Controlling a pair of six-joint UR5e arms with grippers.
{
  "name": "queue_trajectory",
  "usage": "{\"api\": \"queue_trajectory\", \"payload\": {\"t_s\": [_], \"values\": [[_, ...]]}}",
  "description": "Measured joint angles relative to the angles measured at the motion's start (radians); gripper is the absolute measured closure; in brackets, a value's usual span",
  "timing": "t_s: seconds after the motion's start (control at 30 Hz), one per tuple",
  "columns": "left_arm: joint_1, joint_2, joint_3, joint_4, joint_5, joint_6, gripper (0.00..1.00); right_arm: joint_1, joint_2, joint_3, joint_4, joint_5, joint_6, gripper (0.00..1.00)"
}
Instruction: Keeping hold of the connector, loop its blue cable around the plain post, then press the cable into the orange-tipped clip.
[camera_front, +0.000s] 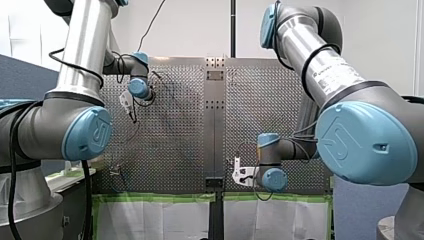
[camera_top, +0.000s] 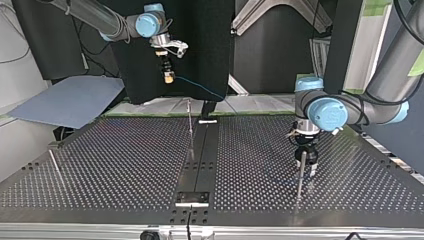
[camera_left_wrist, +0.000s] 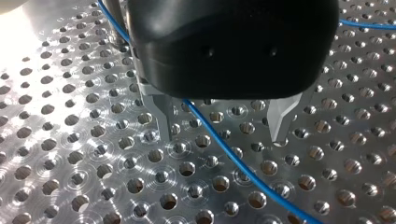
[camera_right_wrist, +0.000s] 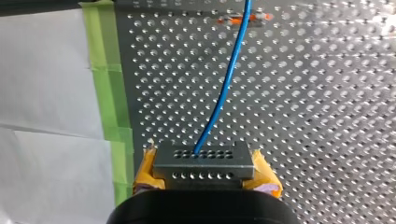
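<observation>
Right hand (camera_right_wrist: 205, 170) clamped on connector (camera_right_wrist: 204, 161), held high for slack, I judge; left hand (camera_left_wrist: 222, 127) apart, straddling blue cable (camera_left_wrist: 224, 147) to guide it.

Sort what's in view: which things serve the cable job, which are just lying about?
Job: connector, held in my right hand; blue cable; orange-tipped clip; my left hand, open over the cable; post beside it, perhaps the plain one.
Lying about: blue sheet past the table; green tape; white paper.

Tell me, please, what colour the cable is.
The cable is blue, clearest in the right wrist view.
</observation>
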Motion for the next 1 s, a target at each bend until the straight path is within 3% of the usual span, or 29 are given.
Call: {"api": "queue_trajectory", "payload": {"t_s": [0.13,0.27,0.53,0.6,0.73,1.0], "values": [[0.001,0.0,0.0,0.0,0.0,0.0,0.0,-0.023,-0.04,0.015,-0.013,-0.035,-0.002,1.0],[0.002,-0.001,0.0,0.0,0.0,0.0,0.0,-0.044,-0.078,0.029,-0.038,-0.049,0.006,1.0],[0.002,0.0,0.0,0.0,0.001,0.0,0.0,-0.12,-0.161,0.078,-0.119,-0.115,0.074,1.0],[0.002,0.0,0.0,0.0,0.001,0.0,0.0,-0.139,-0.171,0.081,-0.137,-0.134,0.079,1.0],[0.0,0.0,0.0,0.0,0.0,0.0,0.0,-0.17,-0.163,0.083,-0.156,-0.167,0.076,1.0],[-0.001,0.0,0.0,0.0,0.0,-0.002,0.0,-0.169,-0.101,0.083,-0.168,-0.176,0.039,1.0]]}}
